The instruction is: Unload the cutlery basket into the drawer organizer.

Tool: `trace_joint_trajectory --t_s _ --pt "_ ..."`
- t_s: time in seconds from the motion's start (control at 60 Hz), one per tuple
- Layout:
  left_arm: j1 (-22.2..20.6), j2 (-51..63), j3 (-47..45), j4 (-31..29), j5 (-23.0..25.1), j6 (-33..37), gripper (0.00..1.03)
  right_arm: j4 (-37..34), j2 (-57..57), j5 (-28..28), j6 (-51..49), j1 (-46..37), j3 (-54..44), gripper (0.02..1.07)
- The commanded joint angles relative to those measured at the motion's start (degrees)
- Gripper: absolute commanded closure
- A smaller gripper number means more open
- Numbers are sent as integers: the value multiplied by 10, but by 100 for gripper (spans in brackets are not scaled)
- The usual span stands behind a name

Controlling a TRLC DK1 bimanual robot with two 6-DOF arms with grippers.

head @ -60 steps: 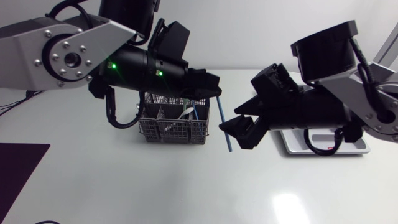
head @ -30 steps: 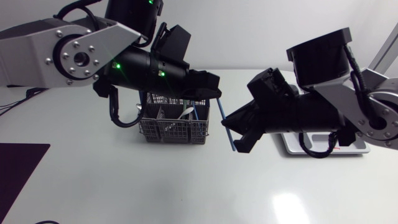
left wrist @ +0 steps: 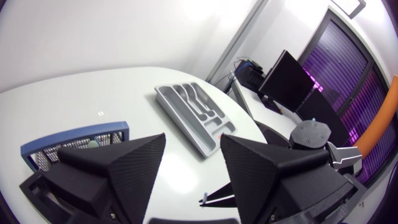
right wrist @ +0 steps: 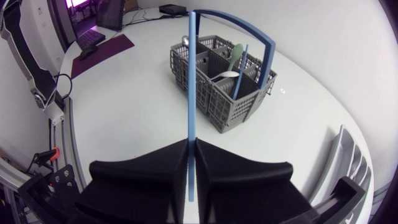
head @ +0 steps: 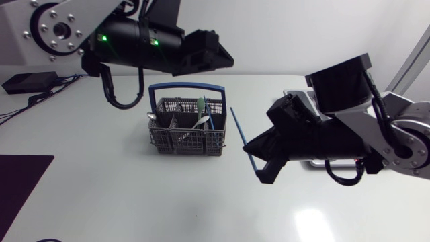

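Note:
A grey wire cutlery basket [head: 187,132] with a blue handle stands mid-table, with green, blue, white and silver utensils inside [right wrist: 231,67]. My right gripper [head: 259,165] is shut on a long thin blue stick [head: 238,125], which points up and away toward the basket [right wrist: 224,87]; the stick [right wrist: 191,74] runs straight out from between the closed fingers [right wrist: 191,163]. My left gripper [head: 224,59] hangs high above the basket's far side, open with nothing between its fingers [left wrist: 186,177]. The grey drawer organizer [left wrist: 193,112] lies to the right of the basket, largely hidden under my right arm in the head view.
A dark mat [head: 20,183] lies at the table's front left edge. A small black box [head: 27,81] with cables sits at the back left. The organizer's rim [right wrist: 348,158] shows beside my right gripper. The bare white tabletop [head: 154,202] spreads in front of the basket.
My left gripper let go of the blue stick, opened and rose back to the left. My right gripper shut on the stick and drew it slightly forward and away from the basket.

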Motion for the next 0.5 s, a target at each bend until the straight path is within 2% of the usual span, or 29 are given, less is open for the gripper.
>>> trace_joint_trajectory --t_s 0.0,0.167,0.4,0.483 --pt "20 -6 17 6 -2 -21 30 -9 -9 1 -16 -38 -16 101" --pt "37 21 -11 6 -8 -7 30 -18 1 -6 -34 -141 -9 101" --pt "34 66 -41 14 -80 32 31 -20 104 -34 -49 -323 59 101" --pt "31 78 -43 14 -102 41 36 -23 149 -34 -53 -374 95 101"
